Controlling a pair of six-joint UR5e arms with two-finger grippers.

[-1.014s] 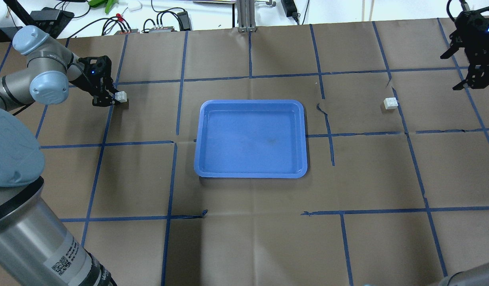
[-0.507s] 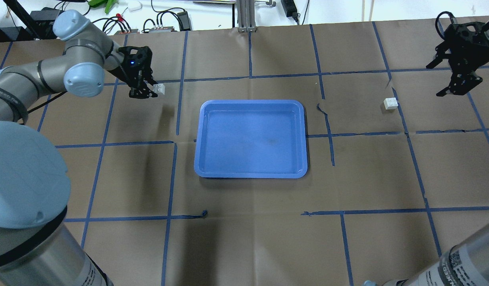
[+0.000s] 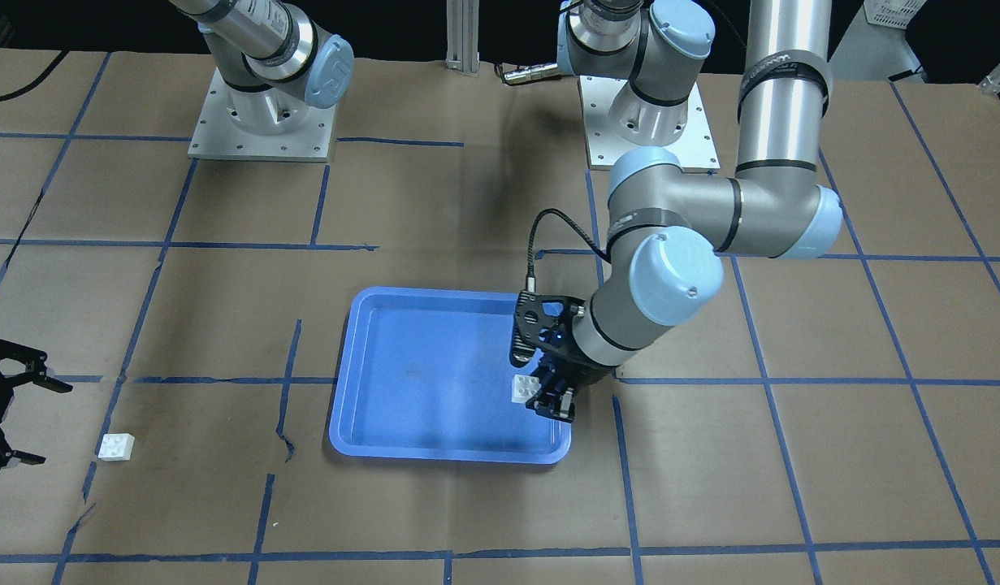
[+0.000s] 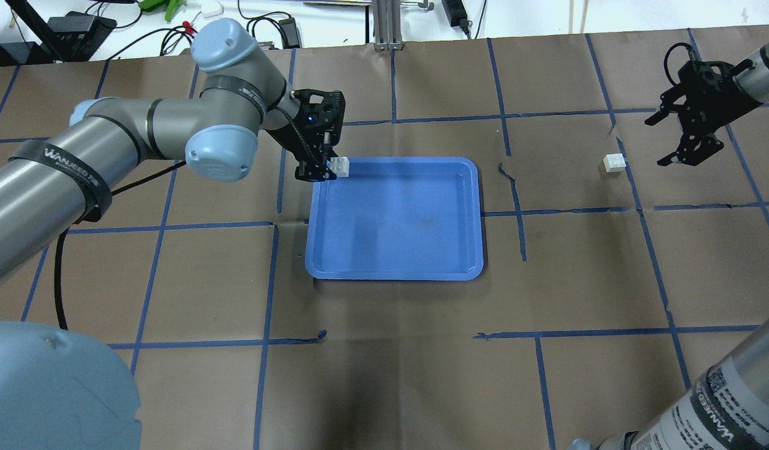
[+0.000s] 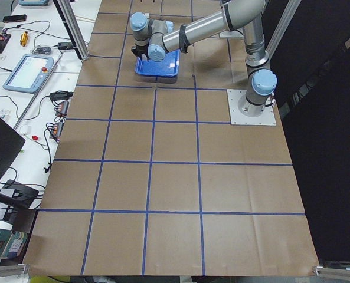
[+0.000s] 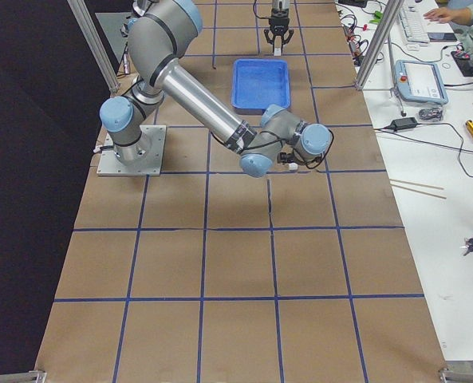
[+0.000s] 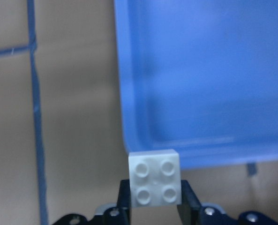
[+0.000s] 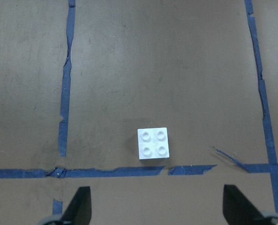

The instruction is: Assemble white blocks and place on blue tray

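Left jaws clamp a white block [image 4: 340,166] above the blue tray [image 4: 396,244]; right jaws gape wide, empty.

Bright even light, soft shadows, blurry left wrist view

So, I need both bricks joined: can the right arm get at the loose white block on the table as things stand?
Probably yes. The right gripper is open, close beside the loose white block, with only brown paper and a strip of blue tape between them.
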